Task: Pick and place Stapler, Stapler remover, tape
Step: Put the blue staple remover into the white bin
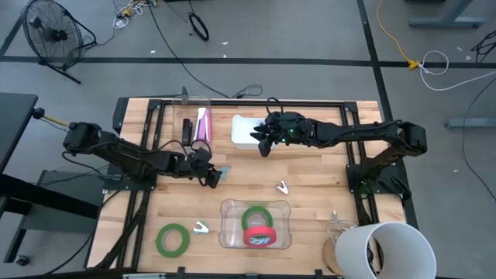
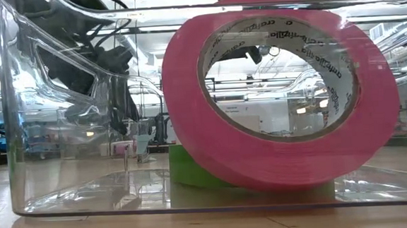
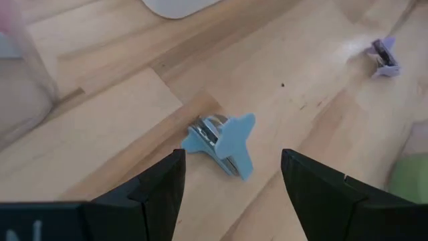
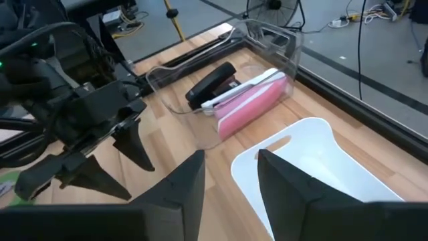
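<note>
A blue staple remover (image 3: 224,144) lies on the wooden table (image 1: 325,174), also showing in the high view (image 1: 223,171). My left gripper (image 3: 232,164) is open, low over the table (image 1: 211,173), one finger on either side of the remover and apart from it. My right gripper (image 1: 266,146) is open and empty over a white tray (image 1: 242,130). A black stapler (image 4: 210,82) and a pink stapler (image 4: 251,100) lie in a clear bin (image 1: 194,116) at the far side. A red tape roll (image 2: 280,88) leans on a green roll (image 2: 193,168) in a clear near bin (image 1: 256,225). Another green roll (image 1: 173,239) lies on the table.
A pale purple staple remover (image 1: 283,187) lies at mid-table and a white one (image 1: 201,228) beside the loose green roll. A large white cup (image 1: 384,248) stands at the near right corner. My left arm (image 4: 80,120) shows in the right wrist view.
</note>
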Controlling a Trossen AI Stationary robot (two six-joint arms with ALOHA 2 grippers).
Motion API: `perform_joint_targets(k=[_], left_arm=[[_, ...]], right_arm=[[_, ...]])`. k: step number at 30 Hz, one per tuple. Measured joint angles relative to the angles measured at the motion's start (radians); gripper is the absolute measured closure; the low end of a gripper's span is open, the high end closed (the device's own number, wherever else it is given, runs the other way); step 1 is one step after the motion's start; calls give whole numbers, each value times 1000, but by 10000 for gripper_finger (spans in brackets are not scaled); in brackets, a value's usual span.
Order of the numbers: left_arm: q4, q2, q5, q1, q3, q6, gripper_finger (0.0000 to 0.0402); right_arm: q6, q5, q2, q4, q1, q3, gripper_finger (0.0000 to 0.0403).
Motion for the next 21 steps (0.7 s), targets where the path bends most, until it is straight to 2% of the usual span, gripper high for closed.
perform_joint_targets(k=[4,21], left_arm=[[10,33,-49,-27,-1,-35,152],[167,200,-68,-22,-1,-53,152]], right_arm=[[3,0,0,7,0,0,264],[10,-1,1,7,4,0,264]])
